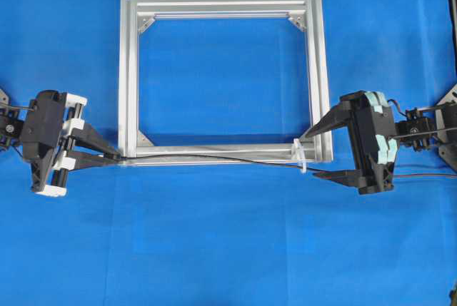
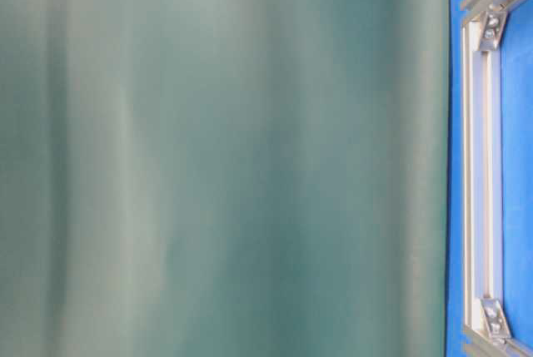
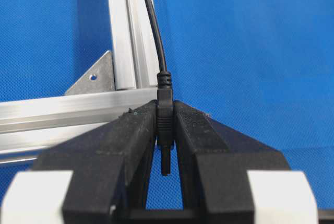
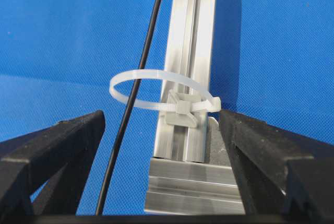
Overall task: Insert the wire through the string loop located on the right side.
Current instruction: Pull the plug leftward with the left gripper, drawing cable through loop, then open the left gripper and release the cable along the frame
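The black wire (image 1: 214,156) lies along the aluminium frame's near bar, from my left gripper (image 1: 118,155) past the right corner. My left gripper (image 3: 165,109) is shut on the wire's plug (image 3: 165,125), whose tip points back between the fingers. The whitish string loop (image 1: 303,157) is tied to the frame's right near corner. In the right wrist view the wire (image 4: 120,140) crosses the ring of the loop (image 4: 156,71) and seems to pass through it. My right gripper (image 1: 309,155) stands open around that corner, its jaws (image 4: 162,119) either side of loop and wire, touching neither.
The square aluminium frame (image 1: 128,70) lies flat on the blue cloth, with corner brackets (image 3: 94,80) inside. A blurred greenish surface fills most of the table-level view, with only a frame bar (image 2: 475,166) showing at its right edge.
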Tool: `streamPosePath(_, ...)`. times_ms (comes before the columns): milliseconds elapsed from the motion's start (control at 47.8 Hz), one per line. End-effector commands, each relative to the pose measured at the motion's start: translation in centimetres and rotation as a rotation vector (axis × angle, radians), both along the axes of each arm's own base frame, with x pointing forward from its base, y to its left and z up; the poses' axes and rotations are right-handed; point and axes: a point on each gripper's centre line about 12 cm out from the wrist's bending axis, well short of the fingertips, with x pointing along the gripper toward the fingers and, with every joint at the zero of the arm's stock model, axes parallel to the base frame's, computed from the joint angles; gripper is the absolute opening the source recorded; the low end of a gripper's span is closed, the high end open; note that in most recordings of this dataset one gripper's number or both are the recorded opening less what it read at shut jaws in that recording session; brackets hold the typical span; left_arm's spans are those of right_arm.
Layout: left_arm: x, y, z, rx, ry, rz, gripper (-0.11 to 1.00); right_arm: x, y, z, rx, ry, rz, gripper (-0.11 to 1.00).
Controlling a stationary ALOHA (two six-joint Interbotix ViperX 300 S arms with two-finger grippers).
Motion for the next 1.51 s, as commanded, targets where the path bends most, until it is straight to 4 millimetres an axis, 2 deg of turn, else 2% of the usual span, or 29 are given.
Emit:
streamPosePath(0, 0.2, -0.1, 0.4, -0.003, -0.021, -0.003, 0.08, 0.5, 0.0, 0.9, 0.01, -0.034, -0.006, 0.93)
streamPosePath(565, 0.7, -0.6, 0.5, -0.002, 0.022, -0.018, 0.11, 0.8, 0.1, 1.2, 0.011, -0.042, -0.006, 0.93)
streamPosePath(649, 0.6, -0.6, 0.4, -0.013, 0.026, -0.011, 0.3, 0.8, 0.1, 1.2, 0.011, -0.043, -0.004, 0.93)
streamPosePath(795, 0.3, -0.5, 0.2, -0.001, 0.042, -0.017, 0.76, 0.8, 0.1, 1.2, 0.012, -0.043, -0.006, 0.93)
streamPosePath(837, 0.3, -0.5, 0.2, 0.0, 0.048, -0.018, 0.86, 0.8, 0.1, 1.2, 0.012, -0.043, -0.006, 0.93)
streamPosePath(879, 0.3, -0.5, 0.1, 0.001, 0.054, -0.018, 0.9, 0.8, 0.1, 1.2, 0.012, -0.042, -0.006, 0.93)
streamPosePath(1046, 0.4, -0.6, 0.5, -0.008, 0.047, -0.015, 0.81, 0.9, 0.1, 1.3, 0.011, -0.037, -0.006, 0.93)
streamPosePath(1172, 0.8, -0.7, 1.7, -0.019, 0.01, -0.016, 0.81, 1.1, 0.1, 1.9, 0.01, -0.031, -0.007, 0.93)
streamPosePath(1486, 1.5, -0.9, 5.6, -0.036, -0.055, -0.022, 0.81, 1.1, -0.1, 6.0, 0.0, -0.026, -0.009, 0.93)
